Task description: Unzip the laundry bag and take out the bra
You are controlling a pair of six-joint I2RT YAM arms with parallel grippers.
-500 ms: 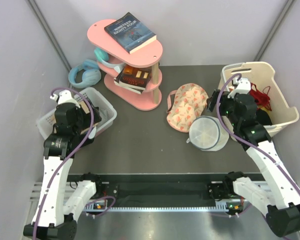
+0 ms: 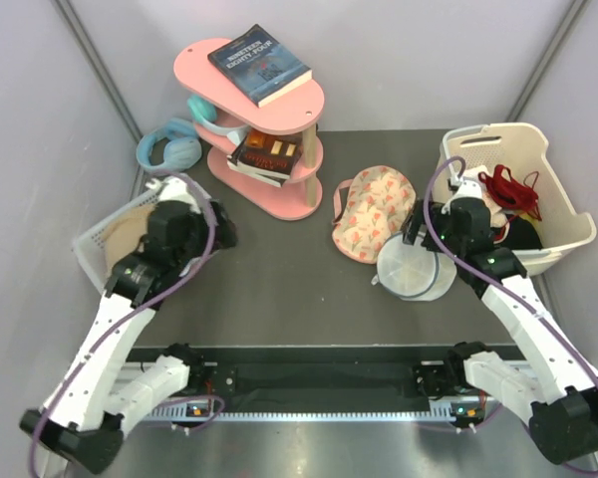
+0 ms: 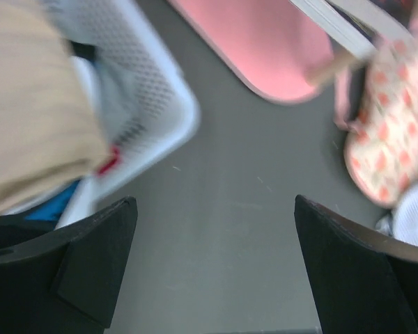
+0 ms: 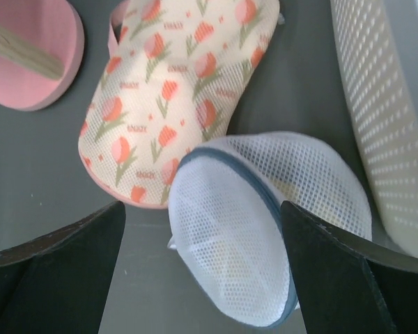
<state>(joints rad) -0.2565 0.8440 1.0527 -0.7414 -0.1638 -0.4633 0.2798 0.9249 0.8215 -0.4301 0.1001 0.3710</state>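
The laundry bag (image 4: 251, 236) lies on the dark counter right of centre, toward the right edge. It rests on its side, the blue-grey zip (image 4: 231, 164) running round its rim, and a faint yellow tinge shows through the white mesh. Whether the zip is done up I cannot tell. The right gripper (image 4: 202, 209) hangs directly over the bag, its fingers spread wide and holding nothing. The bag's far-left side touches a peach floral fabric piece (image 2: 371, 211), and on its right it sits just beside a cream basket (image 2: 563, 204) in the far right corner, with a red garment (image 2: 508, 184) inside. Along the far edge, left of centre, stands a pink shelf (image 2: 297, 100) with a book (image 2: 259, 63) on top. At the left edge the left gripper (image 3: 212, 202), fingers apart and empty, hovers over bare counter next to a white basket (image 3: 157, 104).
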